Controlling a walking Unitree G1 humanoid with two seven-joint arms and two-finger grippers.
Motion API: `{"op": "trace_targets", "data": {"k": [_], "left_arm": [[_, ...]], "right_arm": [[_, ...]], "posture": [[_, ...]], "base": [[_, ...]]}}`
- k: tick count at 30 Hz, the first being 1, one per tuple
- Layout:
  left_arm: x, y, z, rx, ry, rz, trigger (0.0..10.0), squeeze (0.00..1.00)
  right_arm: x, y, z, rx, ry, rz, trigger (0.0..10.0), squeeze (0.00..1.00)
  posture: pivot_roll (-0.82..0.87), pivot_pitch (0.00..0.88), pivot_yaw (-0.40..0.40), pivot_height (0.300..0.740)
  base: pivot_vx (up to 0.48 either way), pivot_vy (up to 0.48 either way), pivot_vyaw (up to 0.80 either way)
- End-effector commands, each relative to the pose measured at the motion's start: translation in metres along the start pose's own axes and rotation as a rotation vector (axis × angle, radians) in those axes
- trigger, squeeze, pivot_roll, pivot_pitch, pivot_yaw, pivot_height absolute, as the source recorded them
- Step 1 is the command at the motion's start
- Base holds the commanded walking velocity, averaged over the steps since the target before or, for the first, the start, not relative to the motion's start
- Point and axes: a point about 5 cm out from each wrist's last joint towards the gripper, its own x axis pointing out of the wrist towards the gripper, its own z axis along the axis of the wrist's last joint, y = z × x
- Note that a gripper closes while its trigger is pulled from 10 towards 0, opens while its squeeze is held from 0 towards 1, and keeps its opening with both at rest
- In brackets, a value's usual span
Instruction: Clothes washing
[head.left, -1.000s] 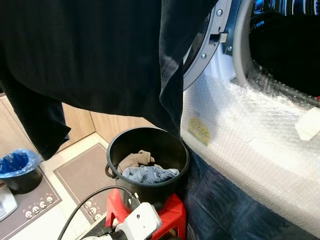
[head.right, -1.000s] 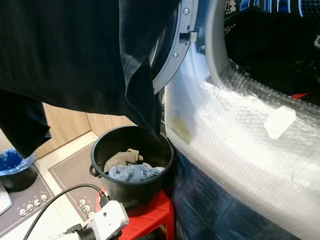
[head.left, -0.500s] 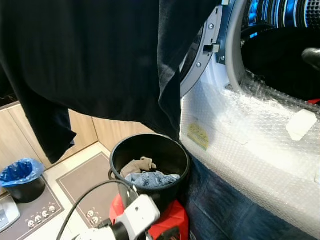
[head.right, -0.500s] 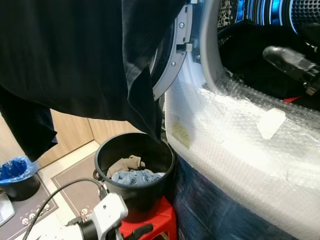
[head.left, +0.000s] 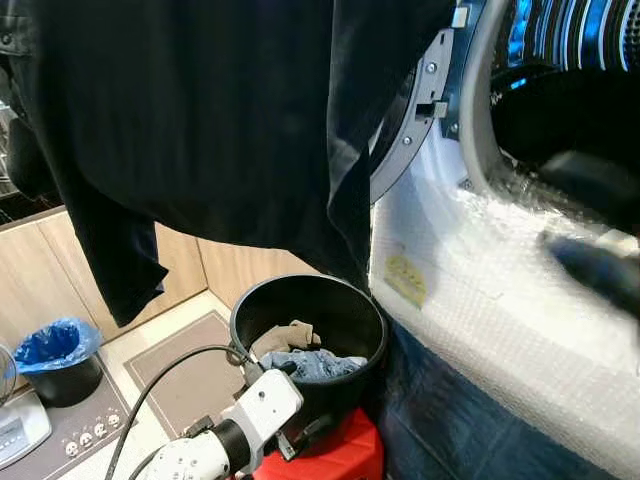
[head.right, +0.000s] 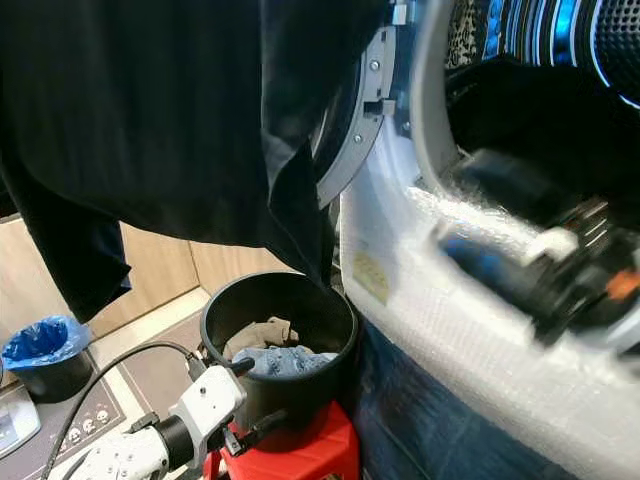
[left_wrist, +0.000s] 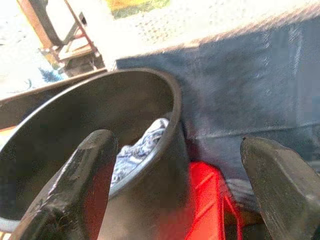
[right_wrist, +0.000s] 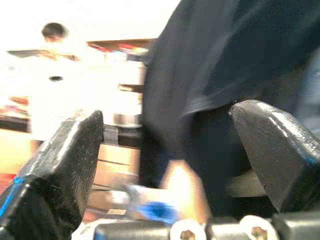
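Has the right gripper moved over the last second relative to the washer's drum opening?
Yes. The right gripper, blurred, is now in front of the drum opening over the bubble wrap.

Head pair: you look down at the bucket (head.left: 308, 325) and washer (head.left: 480, 250).
Left wrist: close on that same bucket's rim.
Right wrist: facing a dark shirt (right_wrist: 235, 65).

White left arm (head.left: 225, 440), black cable (head.left: 165, 385); black wedge fingers (left_wrist: 75, 190).
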Motion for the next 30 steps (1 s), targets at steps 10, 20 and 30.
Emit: {"op": "trace_targets", "data": {"k": [10,20,30], "left_arm": [[0.013,-0.018,-0.015,0.093,-0.024,-0.118,10.0,0.0],[0.021,-0.03,-0.056,0.016,0.079,-0.272,10.0,0.0],[0.02,-0.047,-0.107,-0.086,0.261,-0.359,10.0,0.0]], "right_arm": [[-0.006,0.03,-0.07,0.259,0.254,0.106,10.0,0.0],[-0.038,0.034,-0.15,0.483,0.417,-0.01,10.0,0.0],[-0.079,0.029,-0.226,0.617,0.598,-0.219,10.0,0.0]], "posture": [[-0.1,0.0,0.009,0.74],[-0.11,0.0,0.018,0.74],[-0.11,0.0,0.021,0.74]], "base": [[0.0,0.0,0.0],[0.0,0.0,0.0],[0.0,0.0,0.0]]}}
